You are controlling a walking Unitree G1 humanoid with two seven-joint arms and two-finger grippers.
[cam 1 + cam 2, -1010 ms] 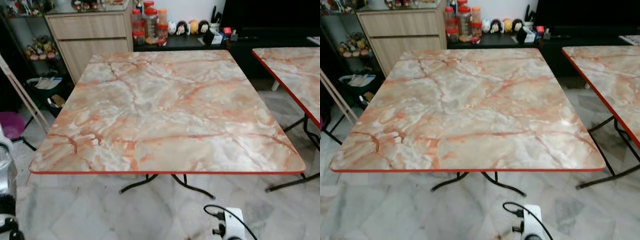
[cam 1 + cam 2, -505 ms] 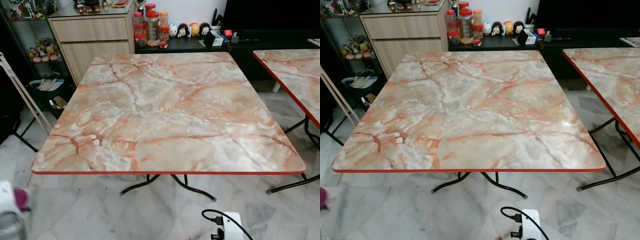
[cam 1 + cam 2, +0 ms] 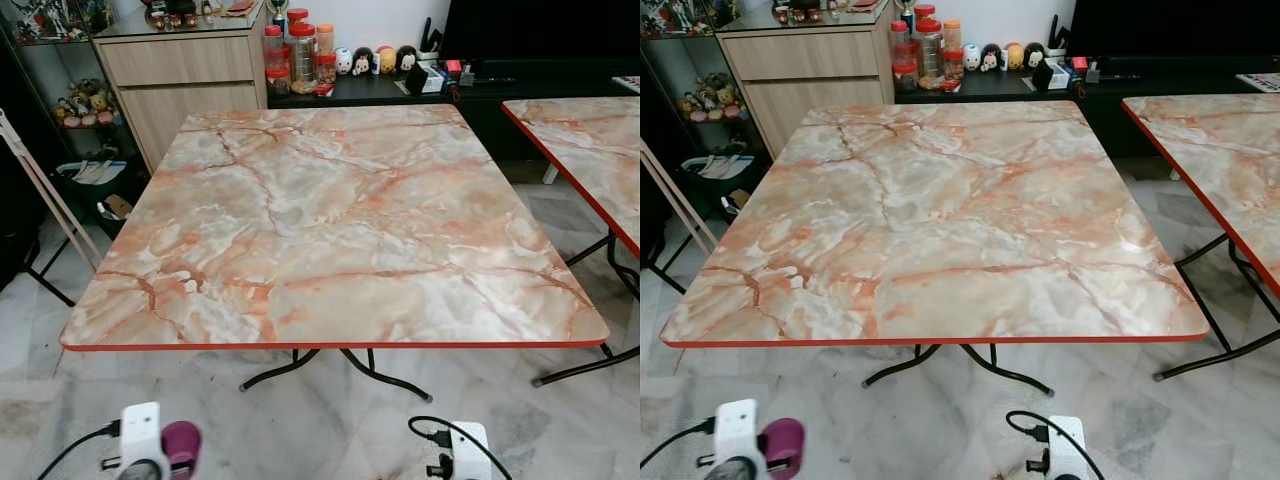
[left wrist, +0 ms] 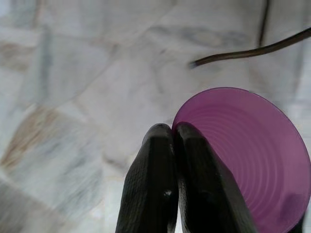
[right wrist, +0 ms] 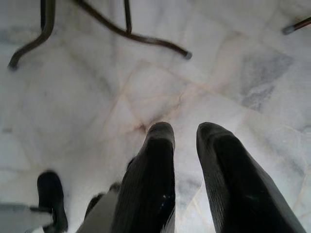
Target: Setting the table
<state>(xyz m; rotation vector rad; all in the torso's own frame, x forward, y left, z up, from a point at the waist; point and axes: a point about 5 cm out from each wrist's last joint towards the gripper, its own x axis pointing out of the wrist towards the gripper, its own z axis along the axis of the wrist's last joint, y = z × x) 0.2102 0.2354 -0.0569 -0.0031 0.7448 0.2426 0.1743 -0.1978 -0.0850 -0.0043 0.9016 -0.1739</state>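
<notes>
A square marble-patterned table (image 3: 340,220) with a red edge stands before me, its top bare. Low at the left, in front of the table's near edge, my left gripper (image 4: 174,141) is shut on the rim of a purple cup (image 4: 248,160). In the left eye view the cup (image 3: 181,444) shows beside the white wrist (image 3: 139,440), over the floor. My right gripper (image 5: 185,133) hangs low over the floor tiles, open by a small gap and holding nothing.
A second marble table (image 3: 590,150) stands to the right with a narrow aisle between. Black table legs (image 3: 340,365) spread on the floor underneath. A wooden cabinet (image 3: 185,85), jars (image 3: 300,50) and a dark low shelf line the far wall. A folded rack (image 3: 45,200) leans at the left.
My left arm has swung in from the far left, bringing the purple cup to the bottom left of the eye views. The camera has shifted slightly. The table is unchanged.
</notes>
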